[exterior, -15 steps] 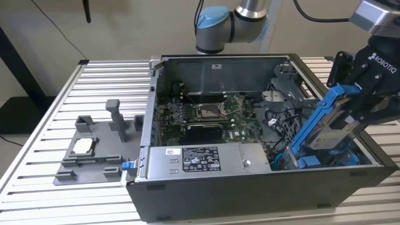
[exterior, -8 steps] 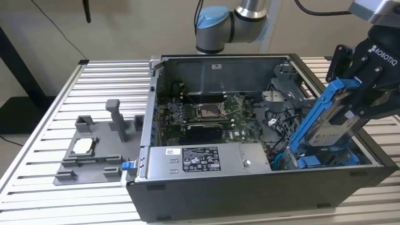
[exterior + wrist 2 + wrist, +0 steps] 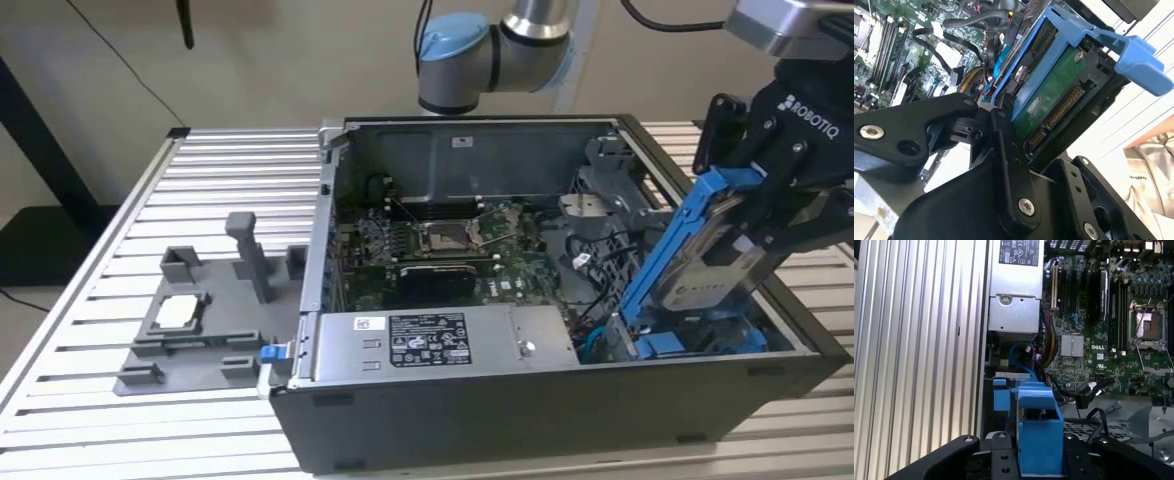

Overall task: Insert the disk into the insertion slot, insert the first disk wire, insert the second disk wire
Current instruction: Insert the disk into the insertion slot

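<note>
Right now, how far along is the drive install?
Done: drive picked up. In hand: tool shut on the drive, tilted, its lower end at the bay, most of it out. Left: seating it; cables lie loose over the board.

Fine-print label (image 3: 427, 340) on power supply (image 3: 541, 325); white logo (image 3: 1097, 346) on motherboard (image 3: 1104, 375).

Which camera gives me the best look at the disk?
The exterior view: the disk shows nearly whole, tilted over the case. The second wrist view shows its green board, the first wrist view its blue end.
</note>
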Tool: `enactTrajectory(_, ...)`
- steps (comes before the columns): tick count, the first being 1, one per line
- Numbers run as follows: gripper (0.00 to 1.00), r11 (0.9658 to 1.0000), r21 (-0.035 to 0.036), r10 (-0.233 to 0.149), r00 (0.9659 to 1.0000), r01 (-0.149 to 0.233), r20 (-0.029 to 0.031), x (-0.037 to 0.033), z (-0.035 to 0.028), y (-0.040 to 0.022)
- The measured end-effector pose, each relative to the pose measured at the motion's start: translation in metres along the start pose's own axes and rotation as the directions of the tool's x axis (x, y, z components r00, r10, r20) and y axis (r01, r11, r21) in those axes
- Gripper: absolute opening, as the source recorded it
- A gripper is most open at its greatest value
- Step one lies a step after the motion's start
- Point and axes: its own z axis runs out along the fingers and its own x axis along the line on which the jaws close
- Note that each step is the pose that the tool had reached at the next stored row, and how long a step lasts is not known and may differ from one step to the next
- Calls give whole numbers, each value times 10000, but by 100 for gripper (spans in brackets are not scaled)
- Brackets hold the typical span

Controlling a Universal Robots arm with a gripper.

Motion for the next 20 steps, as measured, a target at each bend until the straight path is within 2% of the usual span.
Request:
enactTrajectory(3,33,10000,15,1,10000,-1,-3,1,30,-2)
enactTrajectory(7,33,9999,129,-2,10000,2,-6,2,66,-7)
enactTrajectory(13,33,9999,134,-2,10000,2,-3,5,155,-18)
enactTrajectory(15,33,10000,67,-2,10000,2,-7,5,148,-19)
enactTrajectory(17,33,10000,-29,3,10000,-3,-2,5,118,-16)
enactTrajectory(20,33,9998,-212,9,10000,-9,1,3,69,-26)
